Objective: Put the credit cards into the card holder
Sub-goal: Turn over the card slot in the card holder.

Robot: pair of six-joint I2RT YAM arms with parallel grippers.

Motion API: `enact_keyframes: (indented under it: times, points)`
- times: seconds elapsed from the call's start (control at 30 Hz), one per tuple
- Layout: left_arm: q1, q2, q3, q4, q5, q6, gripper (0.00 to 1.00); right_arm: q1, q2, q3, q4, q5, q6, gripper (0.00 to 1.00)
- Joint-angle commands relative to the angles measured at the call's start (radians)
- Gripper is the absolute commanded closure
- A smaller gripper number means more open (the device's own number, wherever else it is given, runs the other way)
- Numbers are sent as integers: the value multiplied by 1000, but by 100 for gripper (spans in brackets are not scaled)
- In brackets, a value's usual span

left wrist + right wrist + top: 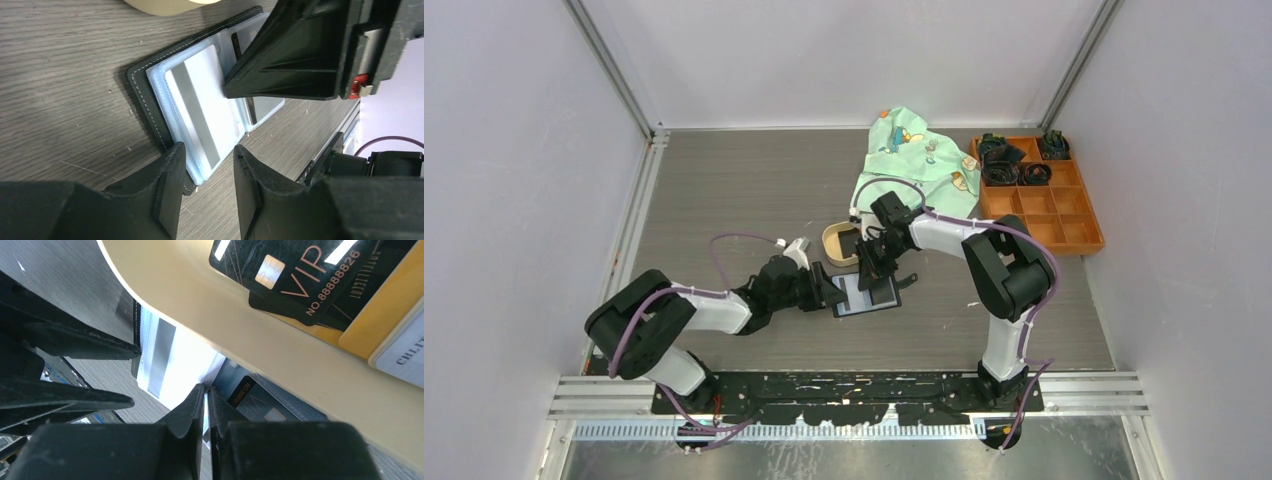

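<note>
The black card holder (869,297) lies open on the table, its clear sleeves up. A pale credit card with a grey stripe (200,107) sits inside a sleeve, and a dark card (260,405) shows in the other page. My left gripper (207,155) is open just off the holder's near corner (145,95), with nothing between its fingers. My right gripper (206,387) comes down on the sleeves' middle, shut, with a thin clear sleeve edge pinched between its tips. More credit cards, black VIP ones (295,275), a yellow one and a white one, lie in the tan tray (225,315).
The tan tray (836,243) stands right behind the holder. A green printed cloth (914,165) lies at the back, and an orange compartment box (1064,215) with dark items is at the back right. Both arms meet closely over the holder.
</note>
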Motion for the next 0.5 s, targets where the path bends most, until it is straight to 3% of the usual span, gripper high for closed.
enact_keyframes:
  times: [0.0, 0.17, 0.47]
  points:
    - [8, 15, 35, 53, 6, -25, 59, 4, 13, 31, -10, 40, -14, 87]
    - [9, 30, 52, 0, -10, -15, 58, 4, 27, 38, -16, 23, -11, 87]
    - [8, 91, 64, 94, 56, -46, 63, 3, 26, 40, -18, 3, -5, 87]
